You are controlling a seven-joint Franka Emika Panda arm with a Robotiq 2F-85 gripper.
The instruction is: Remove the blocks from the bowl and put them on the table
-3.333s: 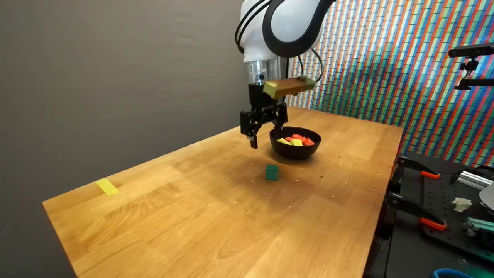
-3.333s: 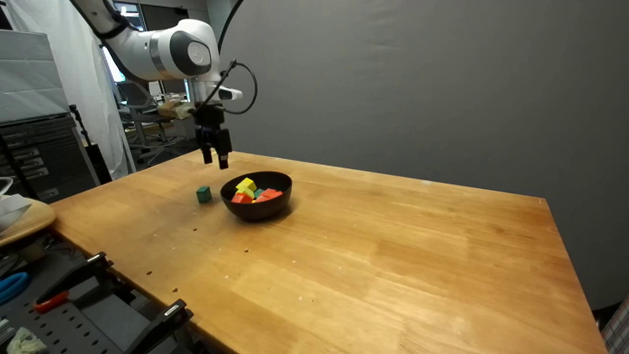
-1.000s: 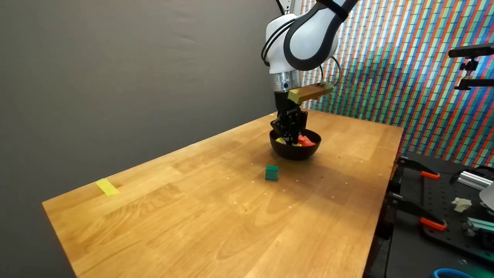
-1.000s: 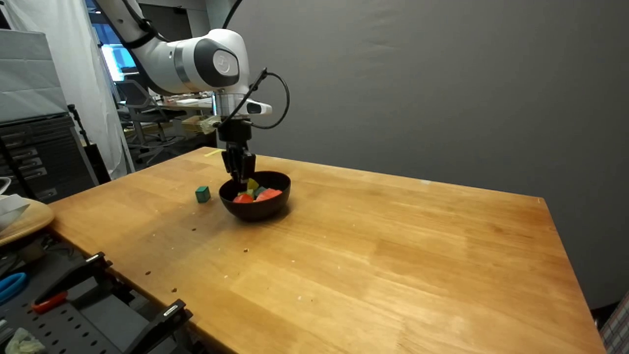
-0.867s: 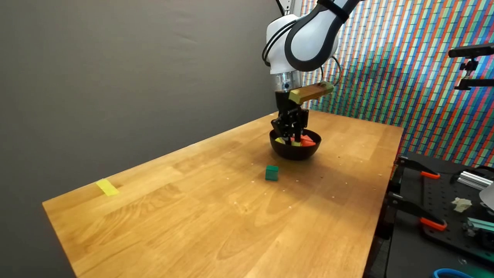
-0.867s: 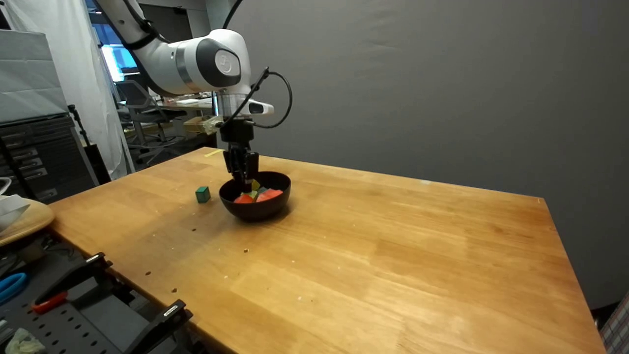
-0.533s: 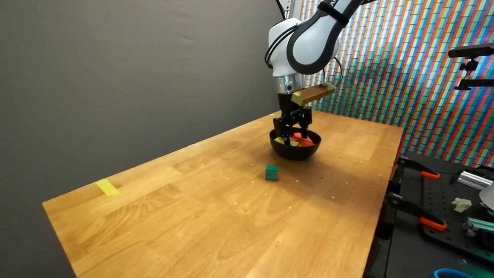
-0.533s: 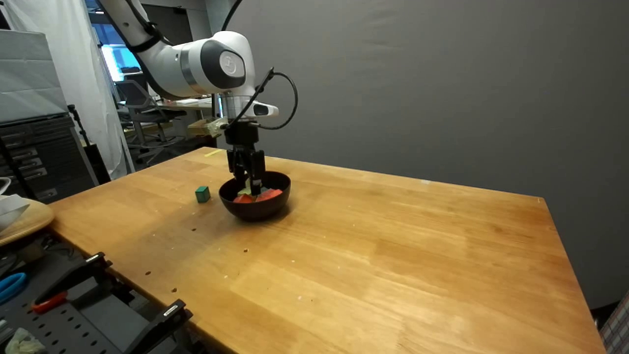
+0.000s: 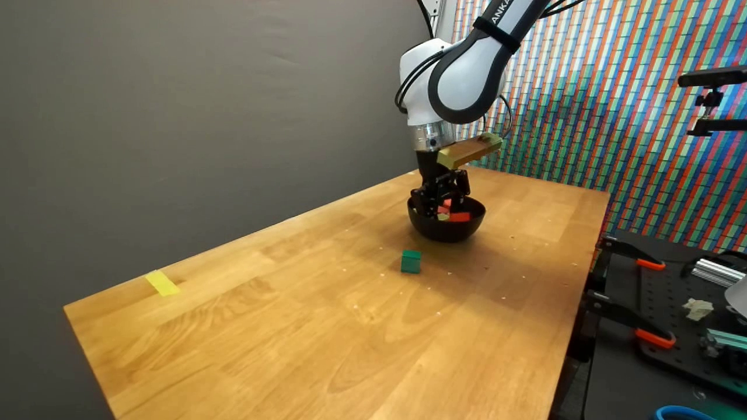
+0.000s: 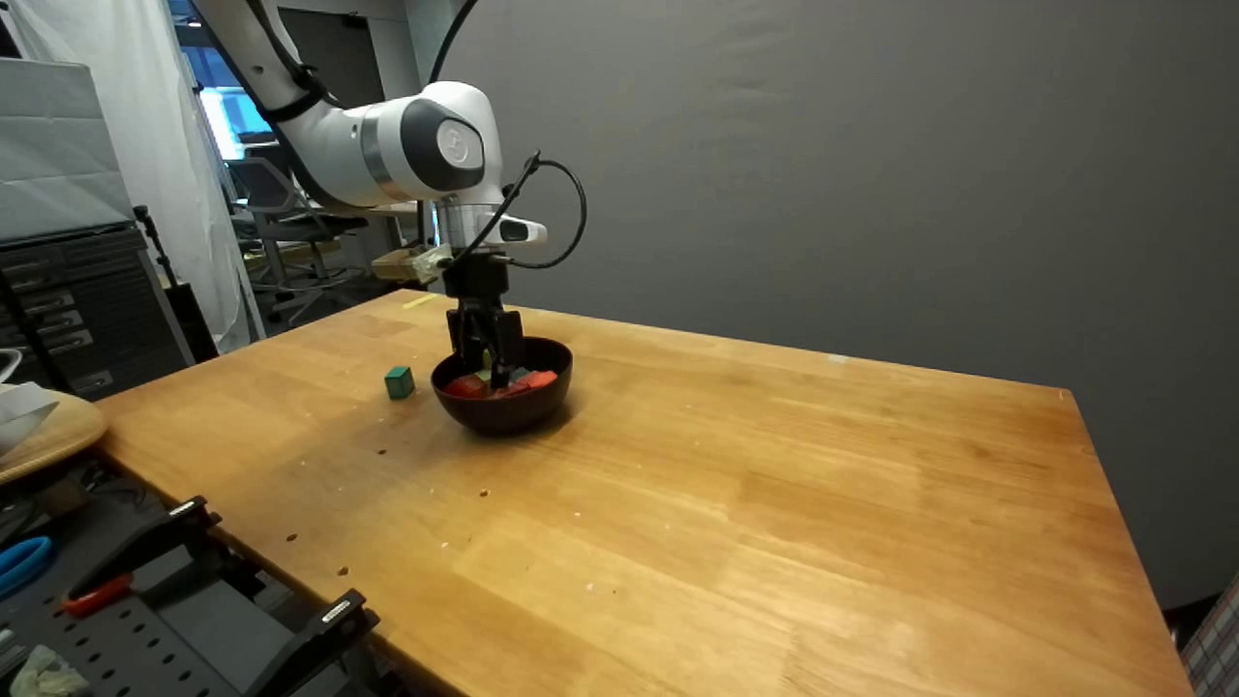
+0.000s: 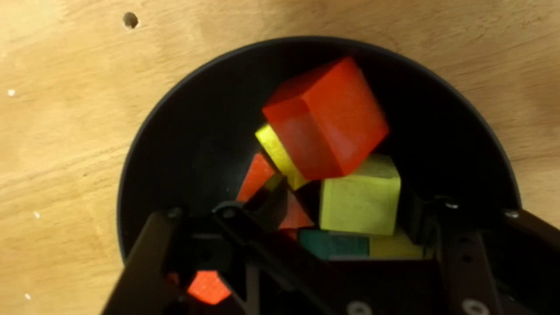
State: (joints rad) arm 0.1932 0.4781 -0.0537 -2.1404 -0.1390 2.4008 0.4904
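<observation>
The black bowl [image 9: 446, 231] stands on the wooden table [image 9: 327, 326] and also shows in an exterior view [image 10: 503, 416]. My gripper [image 9: 443, 209] points down into it. In the wrist view the gripper [image 11: 344, 203] is open, its fingers on either side of a yellow block [image 11: 361, 203]. The right finger is close against this block; a gap shows at the left finger. A red block [image 11: 330, 118] rests higher, beside the yellow one. Orange-red pieces, a green block [image 11: 334, 244] and more yellow lie lower, partly hidden by the fingers. A green block [image 9: 411, 262] sits on the table outside the bowl.
A flat yellow strip [image 9: 163, 282] is stuck near the table's edge. Black clamps with orange tips [image 9: 630, 321] grip the table's side. A grey wall stands along the far edge. A round wooden board [image 10: 48, 436] lies beside the table in an exterior view.
My gripper has moved from beside and above the bowl down into it. Over the last second its fingers have spread apart and sunk lower. The blocks in the bowl have shifted slightly.
</observation>
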